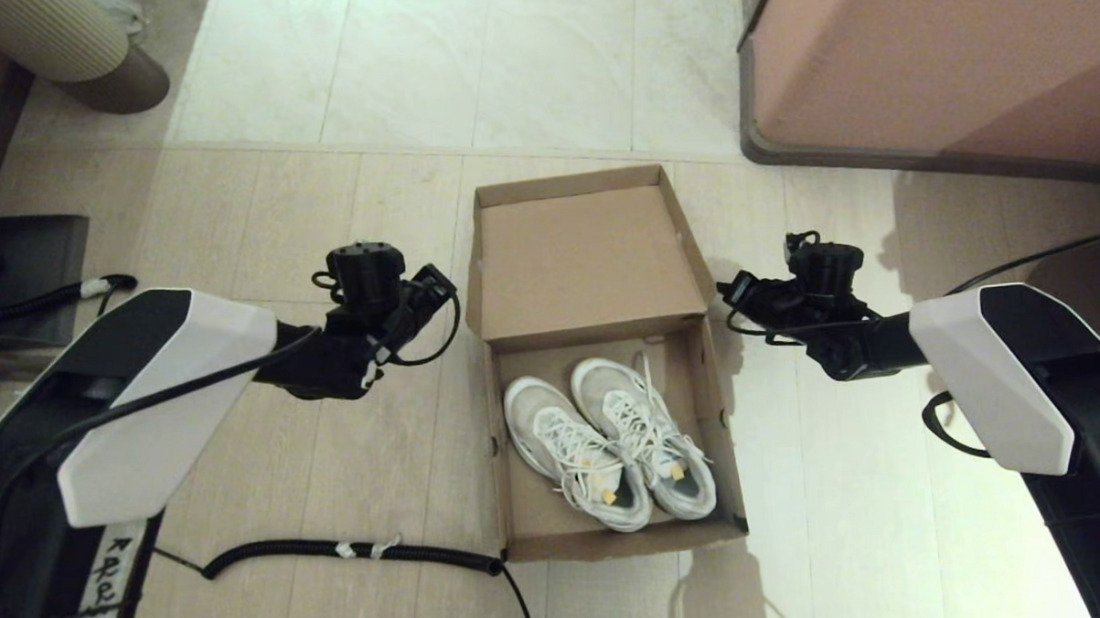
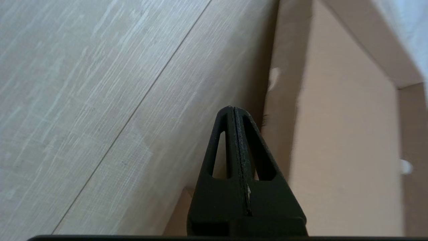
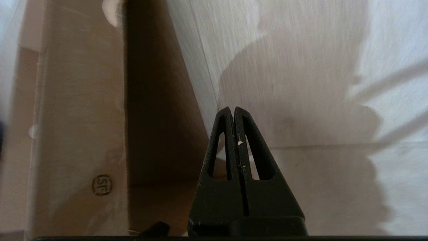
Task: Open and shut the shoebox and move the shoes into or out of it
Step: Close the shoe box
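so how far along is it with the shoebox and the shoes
Done: the shoebox stands open on the floor, its lid folded back, and both shoes lie side by side inside.

In hand: nothing. The left gripper and right gripper are both shut and empty, one beside each side of the box.

Left: either lifting the shoes out or closing the lid; the pictures don't show which.

matt cardboard shoebox (image 1: 585,262), mesh shoes (image 1: 609,440) (worn)

Pale floor (image 1: 263,218) under open shoebox (image 1: 521,529), black cable (image 1: 339,550).
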Robot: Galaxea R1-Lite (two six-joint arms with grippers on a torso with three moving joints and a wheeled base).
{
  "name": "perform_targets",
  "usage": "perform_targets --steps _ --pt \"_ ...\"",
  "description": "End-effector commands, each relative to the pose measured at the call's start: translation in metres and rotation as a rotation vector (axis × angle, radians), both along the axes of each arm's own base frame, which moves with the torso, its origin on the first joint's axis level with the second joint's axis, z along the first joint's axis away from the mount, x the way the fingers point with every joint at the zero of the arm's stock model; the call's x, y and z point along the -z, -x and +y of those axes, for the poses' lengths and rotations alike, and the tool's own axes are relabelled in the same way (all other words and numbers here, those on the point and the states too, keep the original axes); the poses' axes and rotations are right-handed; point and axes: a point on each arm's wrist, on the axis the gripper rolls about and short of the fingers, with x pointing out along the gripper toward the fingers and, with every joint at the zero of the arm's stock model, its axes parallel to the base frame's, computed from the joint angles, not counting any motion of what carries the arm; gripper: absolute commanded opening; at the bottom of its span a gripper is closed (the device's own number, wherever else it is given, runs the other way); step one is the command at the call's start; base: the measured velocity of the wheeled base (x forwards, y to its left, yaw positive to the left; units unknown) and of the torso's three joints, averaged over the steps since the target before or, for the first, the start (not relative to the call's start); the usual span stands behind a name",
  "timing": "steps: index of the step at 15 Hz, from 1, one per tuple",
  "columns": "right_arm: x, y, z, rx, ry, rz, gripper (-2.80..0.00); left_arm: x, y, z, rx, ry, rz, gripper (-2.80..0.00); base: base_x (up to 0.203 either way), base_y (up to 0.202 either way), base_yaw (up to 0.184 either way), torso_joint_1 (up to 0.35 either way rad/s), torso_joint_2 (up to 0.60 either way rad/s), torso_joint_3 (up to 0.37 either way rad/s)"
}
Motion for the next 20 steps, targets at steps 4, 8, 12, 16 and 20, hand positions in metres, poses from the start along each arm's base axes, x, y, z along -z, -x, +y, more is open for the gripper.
perform_targets --steps 4,8,12,16,20 --pt "0.013 -0.001 0.022 -0.088 -0.089 0.05 -2.8 0.025 -0.014 -0.003 -0.012 -0.003 0.029 -2.8 0.0 0.0 0.0 0.0 0.0 0.0" --pt "0.004 0.006 0.023 -0.165 -0.137 0.076 -2.8 0.031 -0.023 -0.006 -0.007 -0.005 0.041 -2.8 0.0 0.0 0.0 0.0 0.0 0.0" --pt "0.015 0.02 0.018 -0.208 -0.136 0.159 -2.8 0.039 -0.031 -0.01 0.007 -0.007 0.055 -2.8 0.0 0.0 0.0 0.0 0.0 0.0" --pt "0.029 0.046 0.007 -0.293 -0.113 0.242 -2.8 0.044 -0.032 -0.011 0.034 -0.005 0.065 -2.8 0.0 0.0 0.0 0.0 0.0 0.0" --pt "0.039 0.061 -0.011 -0.295 -0.044 0.212 -2.8 0.041 -0.031 -0.013 0.032 -0.002 0.061 -2.8 0.0 0.0 0.0 0.0 0.0 0.0"
